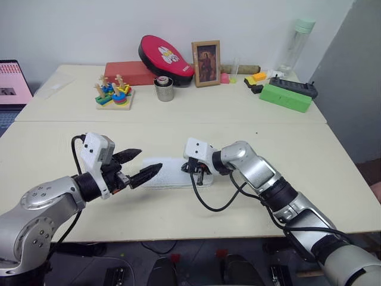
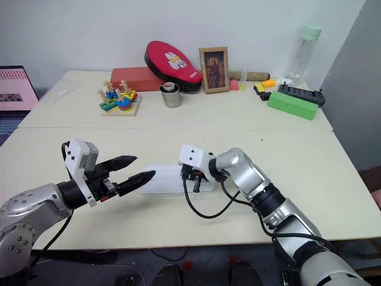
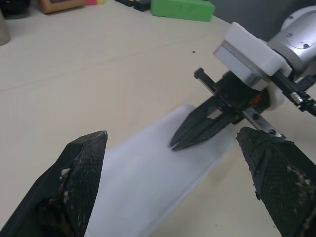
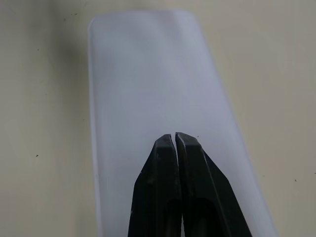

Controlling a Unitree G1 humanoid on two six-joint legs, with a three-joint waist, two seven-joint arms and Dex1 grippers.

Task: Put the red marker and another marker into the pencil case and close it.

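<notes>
Under the right end effector [image 1: 201, 176], whose tips are pressed together empty, the pencil case [image 1: 169, 173] lies closed, seemingly being pushed shut, while the left end effector [image 1: 140, 164] gapes empty beside it.

Pencil case [image 1: 169, 173] between both claws (lid down).

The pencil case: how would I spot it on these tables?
Look at the near table, between the two grippers. The pencil case lies flat and shut under the right gripper. It is plain white with rounded corners, unlike the green box at the back.
</notes>
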